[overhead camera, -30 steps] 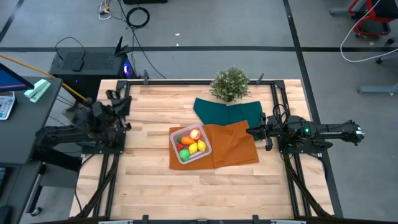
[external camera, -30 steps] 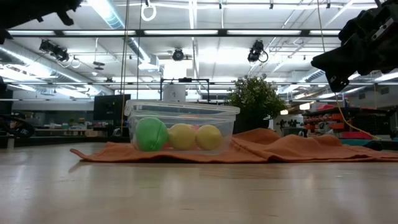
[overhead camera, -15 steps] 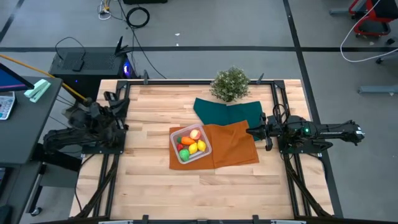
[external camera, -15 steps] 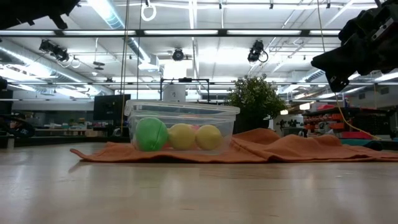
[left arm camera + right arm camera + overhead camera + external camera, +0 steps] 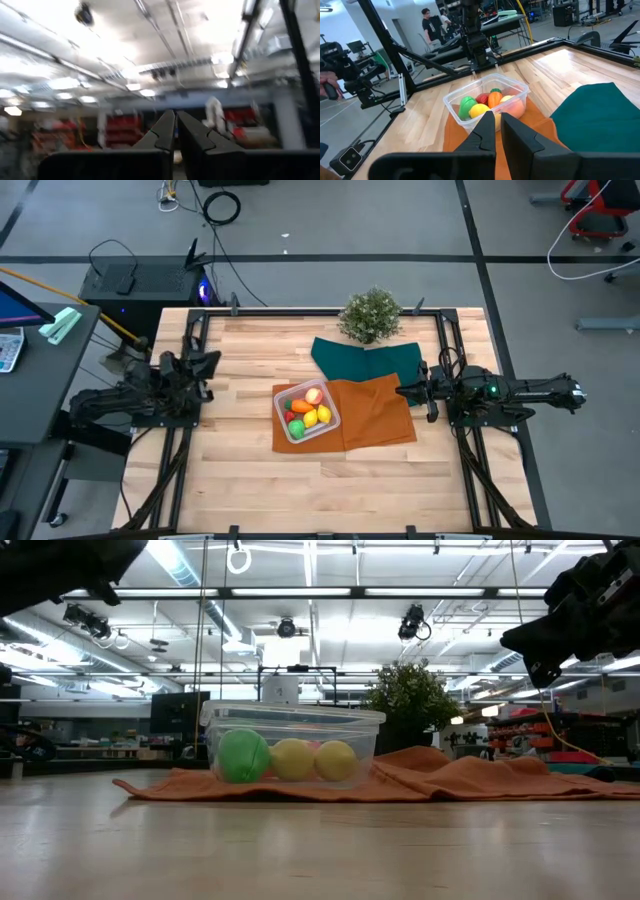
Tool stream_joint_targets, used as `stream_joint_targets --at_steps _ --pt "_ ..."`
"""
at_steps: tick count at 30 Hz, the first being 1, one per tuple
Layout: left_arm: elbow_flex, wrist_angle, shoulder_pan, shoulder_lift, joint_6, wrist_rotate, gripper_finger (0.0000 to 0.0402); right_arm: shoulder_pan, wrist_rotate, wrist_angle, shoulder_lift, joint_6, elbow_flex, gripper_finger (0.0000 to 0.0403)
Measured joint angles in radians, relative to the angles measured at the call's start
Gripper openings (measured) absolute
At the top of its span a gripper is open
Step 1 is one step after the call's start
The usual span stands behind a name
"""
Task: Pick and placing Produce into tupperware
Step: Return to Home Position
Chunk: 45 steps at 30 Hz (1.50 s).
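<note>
The clear square tupperware [image 5: 306,412] sits on the orange cloth [image 5: 375,415] and holds the produce: a green ball [image 5: 244,755], two yellow lemons [image 5: 294,759], an orange carrot [image 5: 493,98], a peach-red fruit [image 5: 314,394] and a red piece [image 5: 483,98]. My left gripper [image 5: 208,362] is shut, raised near the table's left edge, touching nothing; its wrist view [image 5: 175,130] looks up at the ceiling. My right gripper [image 5: 403,391] is shut, level over the orange cloth's right part, pointing at the tupperware [image 5: 487,102] from the right.
A dark green cloth [image 5: 365,360] lies behind the orange one, with a bushy potted plant [image 5: 371,314] at the far edge. Bare wood stretches along the near side and left half of the table [image 5: 230,470]. People stand in the room beyond [image 5: 428,22].
My left arm has lowered its gripper a short way, still raised. The right arm, the tupperware and the produce have stayed still.
</note>
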<state>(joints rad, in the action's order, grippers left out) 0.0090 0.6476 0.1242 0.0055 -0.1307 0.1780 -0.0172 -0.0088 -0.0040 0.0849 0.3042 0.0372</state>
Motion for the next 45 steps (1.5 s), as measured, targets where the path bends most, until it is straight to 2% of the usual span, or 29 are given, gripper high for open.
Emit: stream_joint_targets --at_steps 8,20,26,35,41,45 --pt "-0.001 -0.282 0.0 0.001 0.101 -0.111 0.0023 0.0 0.0 0.0 0.0 0.0 0.0 0.0" --pt "-0.001 -0.586 0.0 0.001 0.146 -0.127 0.0027 0.0 0.0 -0.001 0.0 0.0 0.0 0.0" --pt "-0.001 -0.608 -0.015 0.0 0.153 -0.152 0.0021 0.0 0.0 -0.002 0.0 0.0 0.0 0.0" --pt "-0.001 -0.609 -0.132 0.001 0.153 -0.165 0.0028 0.0 0.0 -0.003 0.0 0.0 0.0 0.0" --pt "-0.002 -0.604 -0.158 0.001 0.114 -0.054 0.0018 0.0 0.0 -0.003 0.0 0.0 0.0 0.0" --pt "-0.002 -0.614 -0.158 0.01 0.111 -0.057 0.0016 0.0 0.0 -0.003 0.0 0.0 0.0 0.0"
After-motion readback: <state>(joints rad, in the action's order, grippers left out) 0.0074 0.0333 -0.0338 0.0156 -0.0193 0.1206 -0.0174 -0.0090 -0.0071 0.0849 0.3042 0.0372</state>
